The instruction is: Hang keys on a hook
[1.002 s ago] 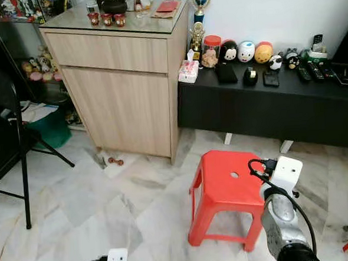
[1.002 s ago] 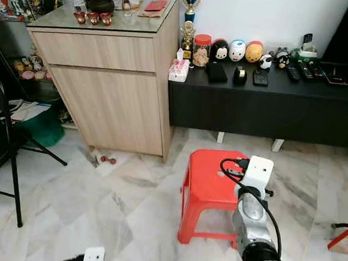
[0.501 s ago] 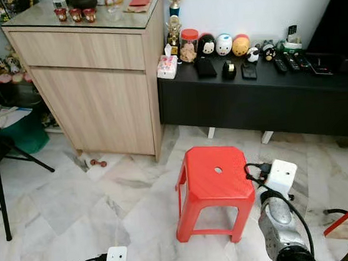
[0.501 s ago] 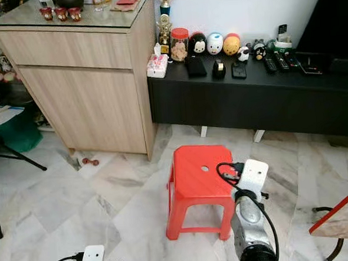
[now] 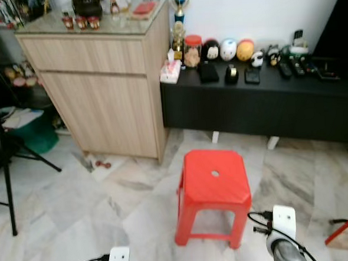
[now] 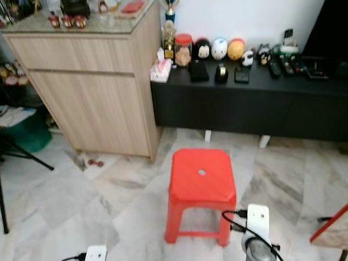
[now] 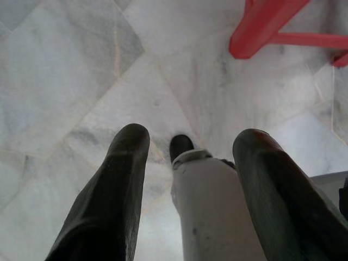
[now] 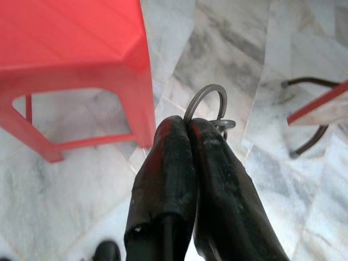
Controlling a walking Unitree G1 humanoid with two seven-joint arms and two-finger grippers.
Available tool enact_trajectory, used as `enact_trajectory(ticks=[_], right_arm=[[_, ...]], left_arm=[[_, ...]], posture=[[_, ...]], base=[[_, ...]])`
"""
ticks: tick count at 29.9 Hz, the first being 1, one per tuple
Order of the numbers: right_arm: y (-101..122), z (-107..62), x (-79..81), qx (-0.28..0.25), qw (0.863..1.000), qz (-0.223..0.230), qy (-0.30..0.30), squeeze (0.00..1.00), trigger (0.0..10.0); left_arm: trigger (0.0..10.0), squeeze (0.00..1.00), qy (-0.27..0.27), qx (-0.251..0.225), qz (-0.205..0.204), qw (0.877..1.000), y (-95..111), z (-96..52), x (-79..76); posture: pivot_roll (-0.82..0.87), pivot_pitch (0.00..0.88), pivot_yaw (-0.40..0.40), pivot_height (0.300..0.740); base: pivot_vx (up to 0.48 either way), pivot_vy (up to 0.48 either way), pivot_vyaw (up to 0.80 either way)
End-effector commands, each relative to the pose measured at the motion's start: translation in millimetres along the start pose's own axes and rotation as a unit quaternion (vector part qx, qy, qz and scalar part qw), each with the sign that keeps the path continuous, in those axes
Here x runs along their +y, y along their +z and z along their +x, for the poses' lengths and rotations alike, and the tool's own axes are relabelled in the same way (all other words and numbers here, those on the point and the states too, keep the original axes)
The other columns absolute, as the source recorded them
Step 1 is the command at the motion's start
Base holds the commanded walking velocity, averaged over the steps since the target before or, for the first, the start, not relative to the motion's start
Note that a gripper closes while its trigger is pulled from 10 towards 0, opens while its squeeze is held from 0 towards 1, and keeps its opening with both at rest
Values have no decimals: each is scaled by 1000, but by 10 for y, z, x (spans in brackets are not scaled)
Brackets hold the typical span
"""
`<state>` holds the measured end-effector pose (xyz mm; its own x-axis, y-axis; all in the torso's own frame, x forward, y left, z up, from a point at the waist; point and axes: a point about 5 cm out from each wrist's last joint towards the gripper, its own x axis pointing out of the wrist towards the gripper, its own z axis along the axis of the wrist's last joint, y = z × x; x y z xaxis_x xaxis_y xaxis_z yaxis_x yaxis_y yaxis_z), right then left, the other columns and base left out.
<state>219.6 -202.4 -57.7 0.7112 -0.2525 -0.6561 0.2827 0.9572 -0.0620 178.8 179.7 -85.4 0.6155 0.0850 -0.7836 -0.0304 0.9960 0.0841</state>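
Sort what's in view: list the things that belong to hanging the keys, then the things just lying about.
Belongs to the job:
- metal key ring, pinched in the right gripper

Just lying about:
- red plastic stool
- light wooden cabinet
- low black console with round toy figures and remotes
- green bin
- left gripper, open over the marble floor
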Motion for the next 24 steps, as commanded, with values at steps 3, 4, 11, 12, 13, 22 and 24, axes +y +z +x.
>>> enact_trajectory(ticks=[3, 4, 11, 12, 13, 22, 24], right_arm=[[-145, -36, -29, 24, 1000, 2, 1, 0, 10000], [-185, -51, -31, 27, 1000, -2, 4, 0, 10000], [-323, -96, -51, 47, 999, 10, -3, 0, 10000], [-323, -96, -51, 47, 999, 10, -3, 0, 10000], [-329, -98, -52, 47, 999, 7, -3, 0, 10000], [-266, -79, -92, 32, 999, 14, -17, 0, 10000], [-246, -72, -95, 28, 999, 16, -19, 0, 10000]], left_arm=[[10000, 0, 0, 8, 4, 1000, -43, -8, 16], [10000, 0, 1, 8, 4, 1000, -43, -8, 19], [10000, 0, 0, 8, 7, 1000, -39, -7, 21], [10000, 0, 0, 8, 7, 1000, -39, -7, 21], [10000, 0, -1, 8, 8, 1000, -38, -7, 19], [10000, 0, 0, 7, 6, 1000, -38, -7, 13], [10000, 0, -1, 7, 6, 1000, -39, -7, 11]], posture=[[26, 0, -39, 740], [26, 0, -38, 740], [28, 0, -37, 740], [28, 0, -37, 740], [29, 0, -38, 740], [25, 0, -41, 740], [25, 0, -42, 740]], base=[[0, -259, 0], [0, -255, 0], [0, -257, 0], [0, -259, 0], [0, -259, 0], [0, -265, 0], [0, -266, 0]])
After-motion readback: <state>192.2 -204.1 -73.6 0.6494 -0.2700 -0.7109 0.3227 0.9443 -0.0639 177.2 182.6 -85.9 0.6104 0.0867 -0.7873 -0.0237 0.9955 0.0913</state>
